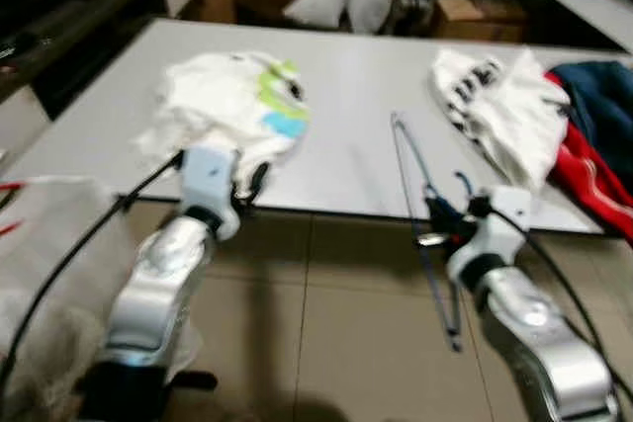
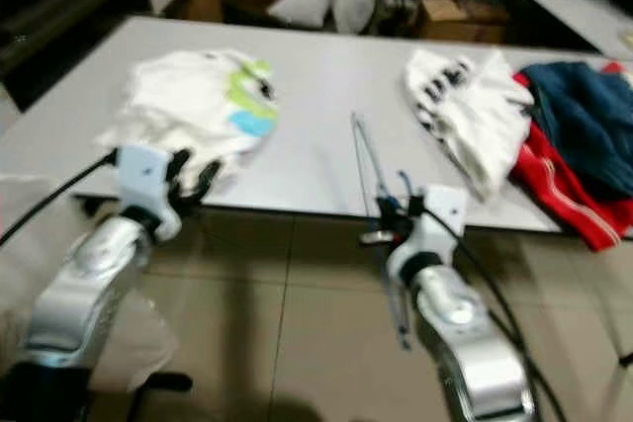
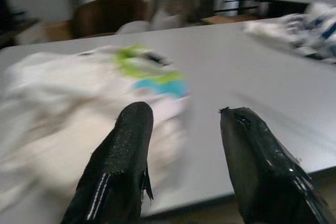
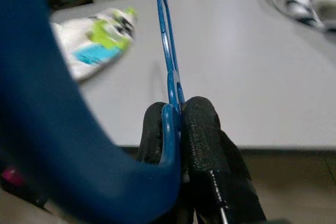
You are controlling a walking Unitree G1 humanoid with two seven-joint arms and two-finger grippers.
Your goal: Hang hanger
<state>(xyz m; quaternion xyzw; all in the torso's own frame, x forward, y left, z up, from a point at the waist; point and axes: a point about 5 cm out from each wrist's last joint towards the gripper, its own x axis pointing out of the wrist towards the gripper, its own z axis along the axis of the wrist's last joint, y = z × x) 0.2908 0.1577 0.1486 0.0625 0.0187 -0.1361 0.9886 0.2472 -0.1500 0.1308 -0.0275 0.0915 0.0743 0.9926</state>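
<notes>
I see a grey table (image 1: 346, 86) ahead of me over a tiled floor (image 1: 326, 323). On its left part lies a white garment (image 1: 232, 106) with green and blue print. On the right part lie a white garment with dark marks (image 1: 504, 106) and, beside it at the table's right edge, a red garment (image 1: 593, 185) with a navy one (image 1: 603, 96) over it. Cardboard boxes (image 1: 465, 15) stand beyond the far edge, but I cannot tell what is in them.

My left gripper (image 3: 184, 145) hangs at the near edge of the table, just short of the printed garment, its two fingers (image 3: 123, 161) spread apart with nothing between them.

My right gripper (image 4: 178, 124) is clamped on the blue hanger (image 4: 167, 51), the fingers (image 4: 207, 145) pressed to both sides of the thin frame. The hanger (image 1: 420, 214) stands on edge in the grip, running from over the table's near edge down past the gripper toward the floor.
</notes>
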